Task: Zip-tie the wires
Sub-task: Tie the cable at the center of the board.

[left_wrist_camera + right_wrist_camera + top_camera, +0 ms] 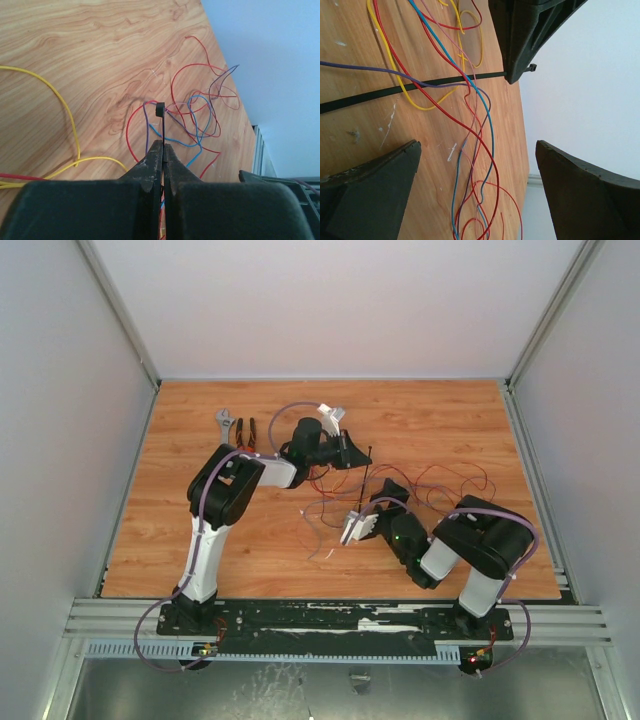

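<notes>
The zip tie (pixel 159 109) is being gripped just below its head by the left claw (pixel 161 146), whose jaws are being pressed together on it, over the middle of the tabletop (pixel 450 420). Its strip is being crossed by the wires (pixel 474 92), which are lying tangled from the middle toward the right edge. The right claw (pixel 477 165) is being held wide over them, with nothing between its jaws. A wrench (pixel 228 427) and pliers (pixel 247 432) are lying near the far left corner.
</notes>
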You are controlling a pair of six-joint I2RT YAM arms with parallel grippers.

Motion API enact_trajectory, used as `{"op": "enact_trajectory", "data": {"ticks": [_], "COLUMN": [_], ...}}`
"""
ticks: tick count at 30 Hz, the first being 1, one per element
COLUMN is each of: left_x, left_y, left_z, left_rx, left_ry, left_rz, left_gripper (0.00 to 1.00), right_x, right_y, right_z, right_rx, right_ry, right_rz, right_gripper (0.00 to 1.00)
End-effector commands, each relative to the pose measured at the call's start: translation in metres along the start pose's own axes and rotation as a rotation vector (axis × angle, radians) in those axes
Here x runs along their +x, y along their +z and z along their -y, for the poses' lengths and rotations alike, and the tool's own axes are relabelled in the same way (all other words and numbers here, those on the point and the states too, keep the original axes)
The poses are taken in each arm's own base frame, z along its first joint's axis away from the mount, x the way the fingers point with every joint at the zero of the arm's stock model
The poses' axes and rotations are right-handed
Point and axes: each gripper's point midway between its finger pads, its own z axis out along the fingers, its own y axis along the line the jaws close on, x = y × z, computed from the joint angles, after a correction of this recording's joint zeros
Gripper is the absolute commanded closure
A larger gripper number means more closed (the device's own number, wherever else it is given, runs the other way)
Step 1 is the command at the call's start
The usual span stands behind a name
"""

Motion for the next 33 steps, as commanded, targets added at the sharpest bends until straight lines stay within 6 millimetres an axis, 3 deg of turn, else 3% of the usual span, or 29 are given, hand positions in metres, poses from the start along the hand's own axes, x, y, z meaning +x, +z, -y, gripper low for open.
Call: {"op": "enact_trajectory", "data": {"ticks": [1,14,23,29,33], "left_x": [-0.022,-0.023,-0.021,-0.020,-0.018], "left_y": [-0.004,-0.005,-0.004,-0.003,-0.002], "left_z": [0.036,0.042,0.044,0.045,0.045], "left_rx": [0.072,0.089,0.095,0.095,0.094], "left_ry": [0.046,0.045,0.043,0.045,0.044], "left_rz": [0.033,0.028,0.022,0.017,0.013], "left_gripper": [1.00,1.00,1.00,1.00,1.00], "right_x": [-0.014,-0.039,-0.029,-0.040,-0.052], "right_y": [0.004,0.026,0.018,0.019,0.018], "right_z": [0.004,0.016,0.009,0.011,0.022], "right_rx": [0.006,0.078,0.066,0.069,0.124], "right_ry": [0.018,-0.071,-0.078,-0.056,-0.042], "right_rz": [0.057,0.129,0.108,0.153,0.196], "right_gripper": [0.01,0.01,0.01,0.01,0.01]}}
